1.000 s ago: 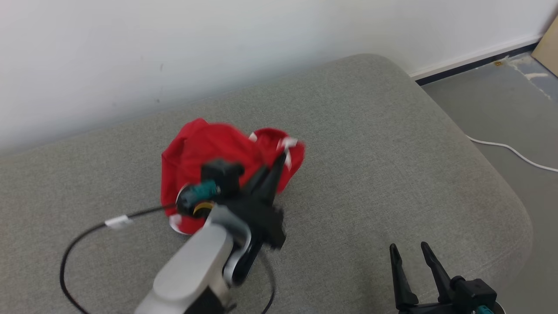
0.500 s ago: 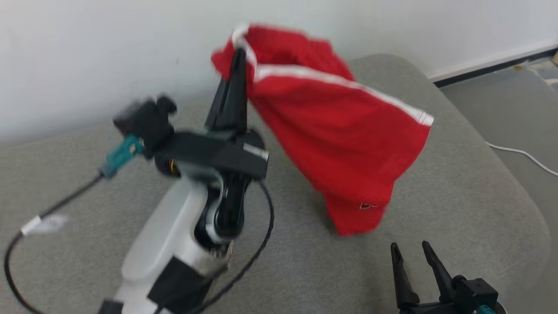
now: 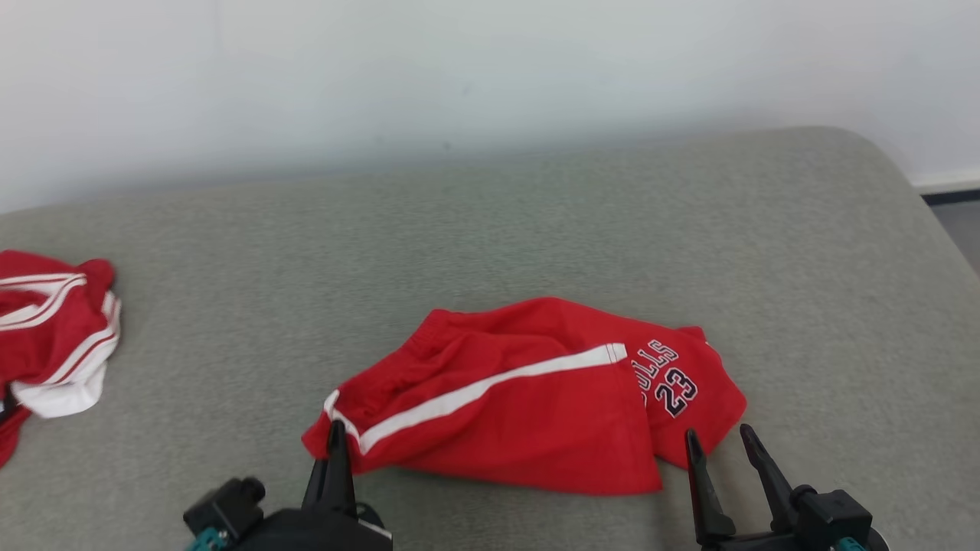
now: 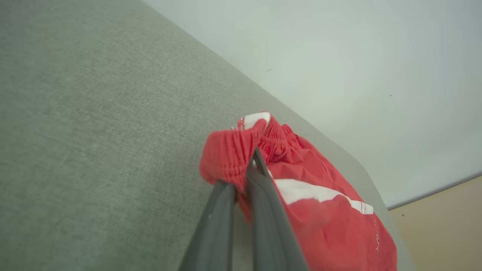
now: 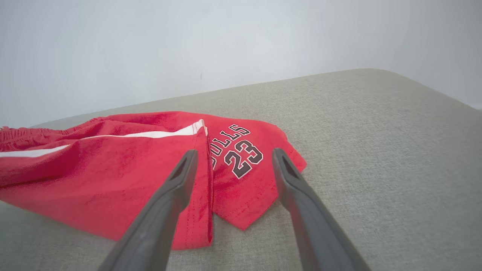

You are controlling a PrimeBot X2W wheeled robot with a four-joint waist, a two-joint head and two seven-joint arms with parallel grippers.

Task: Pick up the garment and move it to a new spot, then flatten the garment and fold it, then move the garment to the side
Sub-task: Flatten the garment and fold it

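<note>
Left gripper, at the near edge, has its jaws pressed together on the waistband corner of the red shorts. Right gripper stands spread, its tips over the hem. The shorts lie rumpled mid-cushion, white side stripe up. Dark lettering reads "ULLS" above "23", the first letter lost in a fold. A second garment, red and white, lies far left. Behind is a pale wall.

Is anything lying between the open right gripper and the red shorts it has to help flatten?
Nothing visible does. The right gripper hovers open right at the hem of the red shorts, by the number print, over bare grey cushion. The other red garment lies far to the left.
</note>
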